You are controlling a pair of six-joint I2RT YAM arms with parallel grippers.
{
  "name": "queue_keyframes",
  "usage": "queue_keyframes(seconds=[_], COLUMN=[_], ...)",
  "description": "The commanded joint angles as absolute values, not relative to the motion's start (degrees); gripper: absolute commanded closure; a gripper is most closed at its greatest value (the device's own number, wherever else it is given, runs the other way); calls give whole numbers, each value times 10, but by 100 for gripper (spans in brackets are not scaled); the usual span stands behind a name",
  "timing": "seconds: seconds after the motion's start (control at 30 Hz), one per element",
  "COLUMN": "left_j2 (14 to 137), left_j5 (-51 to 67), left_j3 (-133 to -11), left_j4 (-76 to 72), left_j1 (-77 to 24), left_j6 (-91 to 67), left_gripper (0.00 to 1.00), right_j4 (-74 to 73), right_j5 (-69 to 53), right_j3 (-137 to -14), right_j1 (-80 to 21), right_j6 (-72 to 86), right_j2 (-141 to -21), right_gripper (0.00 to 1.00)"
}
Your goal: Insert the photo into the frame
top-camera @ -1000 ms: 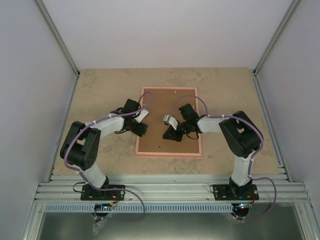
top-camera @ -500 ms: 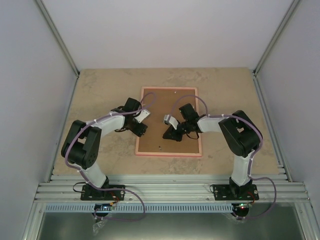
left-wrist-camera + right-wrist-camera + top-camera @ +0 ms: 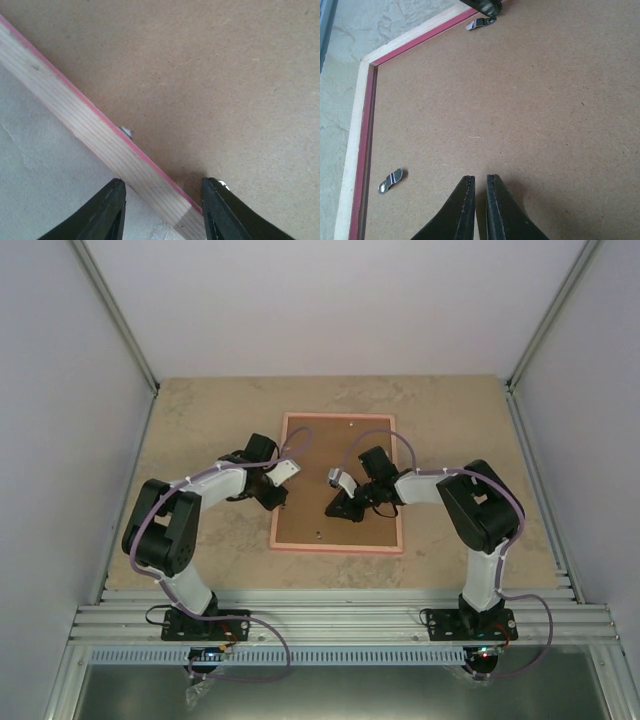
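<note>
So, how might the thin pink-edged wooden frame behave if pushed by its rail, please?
The pink-edged wooden frame looks stiff and probably light: its rail is thin bare wood. Lying flat on the stone-patterned table, it would likely slide rather than tip. The brown fibreboard backing, seemingly held by small metal clips, would probably move with it.

Robotics lab cell: plain white panel walls, aluminium profile rails along a beige stone-look tabletop.
</note>
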State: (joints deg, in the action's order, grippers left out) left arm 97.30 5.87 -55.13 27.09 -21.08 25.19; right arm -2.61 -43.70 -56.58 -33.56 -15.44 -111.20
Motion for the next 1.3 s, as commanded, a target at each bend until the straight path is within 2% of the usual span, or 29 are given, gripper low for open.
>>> queue_keyframes(seconds=[0.0,0.17,0.33,0.53,0.7,1.1,1.27], left_j2=[1019,1030,1006,958,930,953,953], left_j5=[6,14,83,202,201,200,213], left_j3=[-517,-504,-532,-561,-535,-494,-489], left_j4=[326,316,326,325,289,236,236], left_j1=[-188,-182,-164,-156,-156,-156,-149], left_j6=[315,332,306,227,198,155,149], left_gripper=[58,60,48,39,33,31,37], right_j4=[-55,-54,-56,-4,70,198,197], right_j5=[-397,-397,-402,-430,-413,-342,-319], right_j3=[-555,-555,-553,-528,-530,-525,-539], right_j1=[-328,-326,-327,-336,-366,-451,-457], right_j6=[-152,-152,-158,-148,-141,-162,-154], right_j2=[-1137,-1135,-1122,-1061,-1027,-1081,-1127], right_gripper=[90,90,90,89,88,89,92])
